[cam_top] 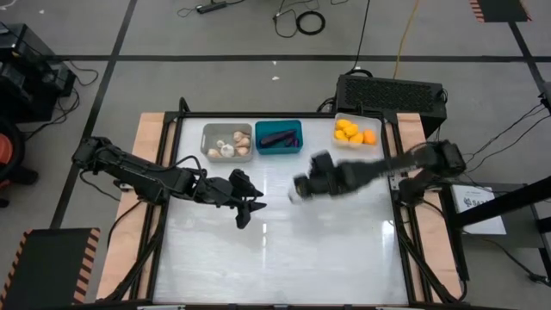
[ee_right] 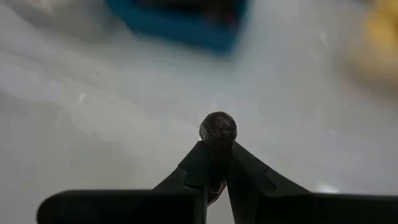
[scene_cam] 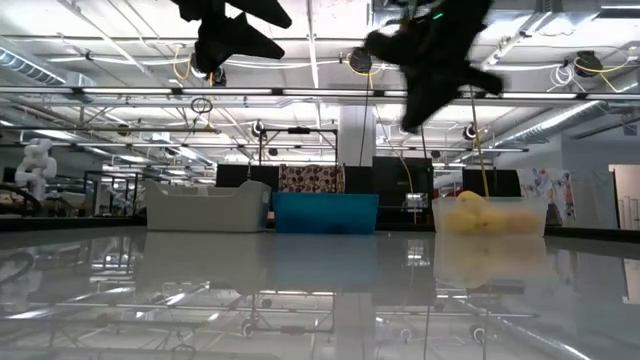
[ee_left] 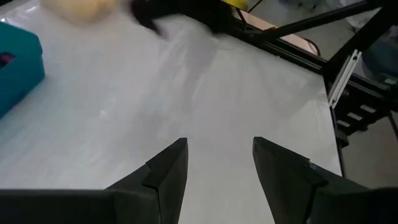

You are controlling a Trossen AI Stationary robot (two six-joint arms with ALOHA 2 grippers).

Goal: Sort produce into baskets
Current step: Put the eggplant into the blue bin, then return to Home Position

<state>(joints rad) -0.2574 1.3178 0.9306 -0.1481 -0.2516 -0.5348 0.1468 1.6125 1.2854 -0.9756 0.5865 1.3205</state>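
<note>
Right tool [ee_right: 217,163] hung above the surface's middle, pinched shut on a small dark purple vegetable [ee_right: 218,132] gripped at its end. Being rounded and probably light and slick, it looked apt to slip. Nearby, the left tool [ee_left: 219,163] waited half open, empty. The teal basket [cam_top: 279,138] sat along the far edge.

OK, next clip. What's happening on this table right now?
The robot is sorting toy produce into three tubs at the far edge. The right gripper is shut on a small dark purple piece, raised over the middle of the table, facing the teal tub. The left gripper waits open and empty above the table. The grey tub has pale bulbs, the clear tub yellow-orange fruits, the teal one purple pieces.
</note>
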